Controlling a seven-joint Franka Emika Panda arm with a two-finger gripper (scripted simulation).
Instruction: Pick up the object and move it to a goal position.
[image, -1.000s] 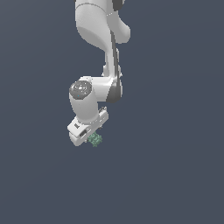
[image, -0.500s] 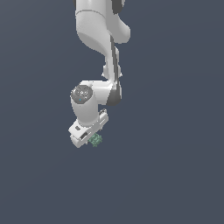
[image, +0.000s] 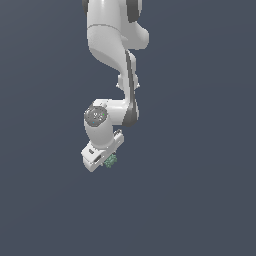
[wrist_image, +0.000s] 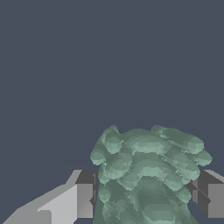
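The object is a small mottled green, bumpy lump (image: 110, 160) at the tip of the white gripper (image: 106, 162) in the exterior view. In the wrist view the green lump (wrist_image: 146, 175) fills the space between the two grey fingertips (wrist_image: 85, 200), which press on it from either side. The gripper is shut on the lump, which still rests on the plain dark grey surface. The white arm hangs down from the top of the exterior view, with the hand tilted toward the exterior view's left.
Only a plain dark grey-blue background shows around the arm in both views. No other objects, containers or edges are in view. No goal marker is visible.
The hand has moved slightly down to the green lump in the exterior view over the last second. The open fingers have closed on the lump.
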